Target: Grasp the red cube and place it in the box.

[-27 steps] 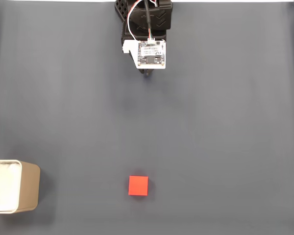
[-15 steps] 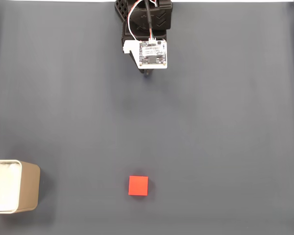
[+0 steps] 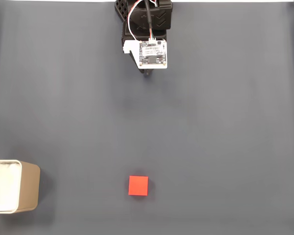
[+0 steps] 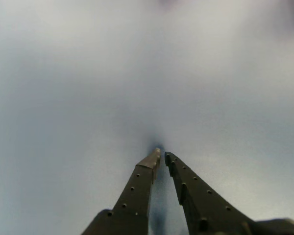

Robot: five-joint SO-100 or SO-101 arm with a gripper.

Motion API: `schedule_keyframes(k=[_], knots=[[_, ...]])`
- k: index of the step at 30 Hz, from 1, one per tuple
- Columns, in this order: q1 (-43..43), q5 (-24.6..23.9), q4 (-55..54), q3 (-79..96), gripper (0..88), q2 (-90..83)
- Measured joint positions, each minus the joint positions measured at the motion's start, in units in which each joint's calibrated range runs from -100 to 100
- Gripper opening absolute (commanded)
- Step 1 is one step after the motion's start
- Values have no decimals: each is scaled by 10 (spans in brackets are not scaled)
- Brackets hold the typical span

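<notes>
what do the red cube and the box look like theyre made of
The red cube looks like matte plastic or foam: flat, even colour, no glare. The box looks like thin metal or plastic, beige outside with a soft sheen, white inside. Neither is certain.

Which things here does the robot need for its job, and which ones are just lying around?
Needed for the job:
- red cube, alone on the mat
- box, at the left edge of the fixed view
- tool, tips nearly together, holding nothing

Just there:
- dark mat under everything
- nothing else lying about

red cube [image 3: 138, 185] lies flat, well apart from beige box [image 3: 27, 186].
</notes>
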Motion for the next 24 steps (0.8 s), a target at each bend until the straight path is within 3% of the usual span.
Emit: schedule_keyframes(k=[9, 14, 24], knots=[[0, -1, -7, 0, 0, 0], [7, -14, -95, -26, 0, 9], [11, -8, -240, -308, 0, 146]])
